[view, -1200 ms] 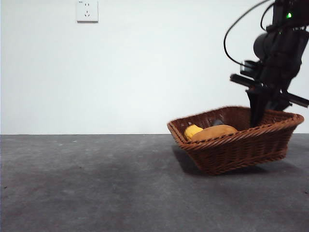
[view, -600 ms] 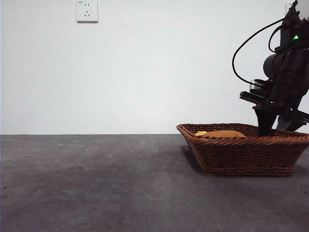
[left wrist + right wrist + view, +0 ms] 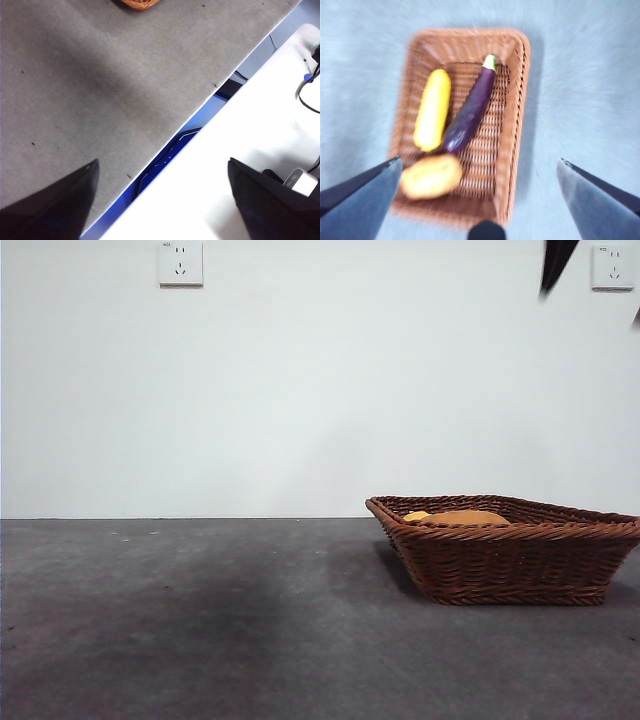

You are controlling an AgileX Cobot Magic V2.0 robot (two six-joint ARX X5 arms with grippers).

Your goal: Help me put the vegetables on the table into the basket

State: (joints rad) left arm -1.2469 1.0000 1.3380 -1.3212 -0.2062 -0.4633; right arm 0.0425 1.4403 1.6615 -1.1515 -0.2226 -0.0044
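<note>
Looking down from your empty, wide-open right claw (image 3: 480, 200), you see the corn (image 3: 432, 116), eggplant (image 3: 470, 111) and potato (image 3: 431, 176) all lying inside the basket (image 3: 516, 100) on the worktop (image 3: 180, 620), so nothing is left to pick up.

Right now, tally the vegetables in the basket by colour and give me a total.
Yellow: 1, the corn cob
Purple: 1, the eggplant
Brown: 1, the potato
Total: 3, all lying inside the wicker basket
</note>
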